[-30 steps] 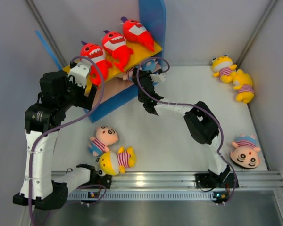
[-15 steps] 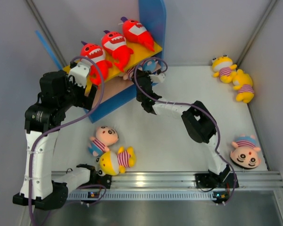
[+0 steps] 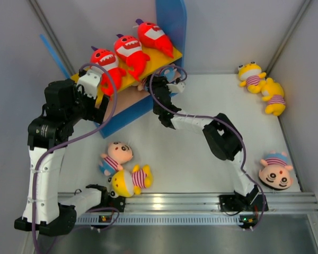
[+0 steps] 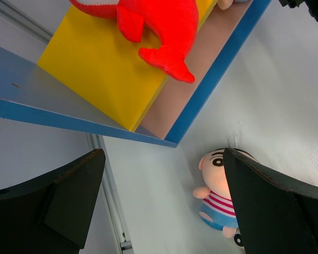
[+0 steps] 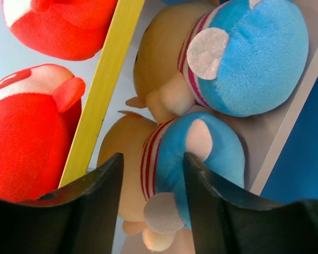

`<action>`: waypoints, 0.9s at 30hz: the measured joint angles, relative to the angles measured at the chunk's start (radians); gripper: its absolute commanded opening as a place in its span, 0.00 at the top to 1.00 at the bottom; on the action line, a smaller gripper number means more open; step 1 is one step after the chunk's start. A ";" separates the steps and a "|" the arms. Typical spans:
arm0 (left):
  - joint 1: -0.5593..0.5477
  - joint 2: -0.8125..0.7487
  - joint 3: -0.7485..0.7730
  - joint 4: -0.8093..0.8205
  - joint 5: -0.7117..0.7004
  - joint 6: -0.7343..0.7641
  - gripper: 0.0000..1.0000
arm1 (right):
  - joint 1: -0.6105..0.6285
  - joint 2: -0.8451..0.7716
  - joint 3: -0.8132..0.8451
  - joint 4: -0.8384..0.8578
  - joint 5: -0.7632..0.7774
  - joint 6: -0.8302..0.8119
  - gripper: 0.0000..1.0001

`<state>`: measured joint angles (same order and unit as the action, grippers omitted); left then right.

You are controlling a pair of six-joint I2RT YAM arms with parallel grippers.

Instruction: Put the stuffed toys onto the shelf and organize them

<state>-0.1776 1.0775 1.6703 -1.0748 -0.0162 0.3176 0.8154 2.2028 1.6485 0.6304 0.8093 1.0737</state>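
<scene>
The shelf (image 3: pixel 172 21) stands at the back left, with three red sharks (image 3: pixel 131 52) lined up on its yellow top board (image 4: pixel 106 69). Two pink-faced dolls in blue shorts (image 5: pixel 244 58) (image 5: pixel 196 153) lie on the lower board. My right gripper (image 5: pixel 152 161) reaches into that tier, open, its fingers either side of the nearer doll's striped waist. My left gripper (image 4: pixel 163 159) hangs open and empty beside the shelf's left end, above a pink-faced doll (image 4: pixel 217 185) on the table.
A pink-faced doll (image 3: pixel 115 156) and a yellow doll (image 3: pixel 130 180) lie at the near left. Two yellow dolls (image 3: pixel 252 75) (image 3: pixel 274 98) lie at the back right, by the right wall. Another pink-faced doll (image 3: pixel 275 170) rests at the near right.
My right gripper pushed a little deeper under the yellow board and its jaws have parted from the doll. The left arm has not moved.
</scene>
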 measured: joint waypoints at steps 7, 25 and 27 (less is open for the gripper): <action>0.000 0.000 0.000 0.000 0.000 0.000 0.01 | 0.000 -0.077 -0.119 0.038 -0.021 -0.063 0.32; -0.038 -0.048 0.000 0.000 0.077 -0.001 0.01 | -0.306 -0.846 -0.538 -1.117 0.055 0.087 0.01; -0.043 -0.053 0.000 -0.001 0.088 -0.002 0.01 | -0.440 -0.861 -0.588 -1.320 0.105 0.234 0.00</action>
<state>-0.2203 1.0245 1.6699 -1.0756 0.0715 0.3153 0.3752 1.3418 1.0603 -0.6891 0.9146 1.3079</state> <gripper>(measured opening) 0.990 0.993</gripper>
